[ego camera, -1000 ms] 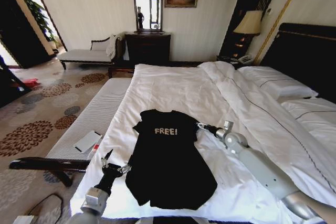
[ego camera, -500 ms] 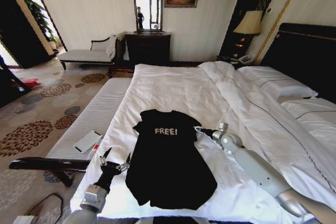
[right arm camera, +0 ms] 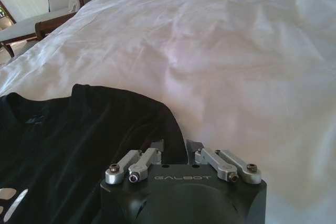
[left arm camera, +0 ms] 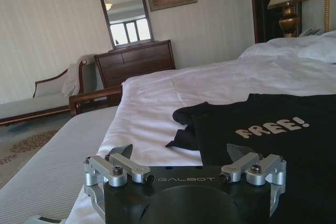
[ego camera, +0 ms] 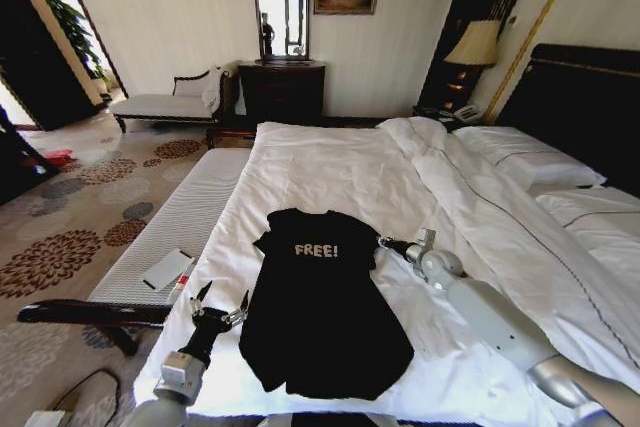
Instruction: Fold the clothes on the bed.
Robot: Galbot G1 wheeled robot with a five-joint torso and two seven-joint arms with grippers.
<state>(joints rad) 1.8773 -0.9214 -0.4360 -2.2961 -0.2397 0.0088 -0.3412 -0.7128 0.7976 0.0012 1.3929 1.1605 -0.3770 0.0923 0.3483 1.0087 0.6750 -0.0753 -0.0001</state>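
Observation:
The clothes, a black T-shirt [ego camera: 320, 307] with white "FREE!" lettering, lie flat near the foot edge of the bed [ego camera: 350, 167]. My left gripper [ego camera: 220, 299] hovers open just off the shirt's left side; in the left wrist view the left gripper [left arm camera: 180, 150] has its fingers spread wide before the T-shirt [left arm camera: 273, 135]. My right gripper [ego camera: 384, 242] sits at the shirt's right sleeve. In the right wrist view the right gripper [right arm camera: 176, 145] stands over the edge of the T-shirt [right arm camera: 79, 129], jaws a narrow gap apart with nothing pinched.
A pale bench [ego camera: 180, 217] with a white card [ego camera: 167, 269] runs along the bed's left side, a dark wooden bar [ego camera: 90, 312] before it. Pillows [ego camera: 530, 157] and a dark headboard [ego camera: 590, 97] are at right. A dresser with a mirror [ego camera: 282, 87] stands at the back.
My right gripper stayed at the sleeve and closed most of the way. My left gripper turned slightly, so its fingers now show spread. The T-shirt has not moved.

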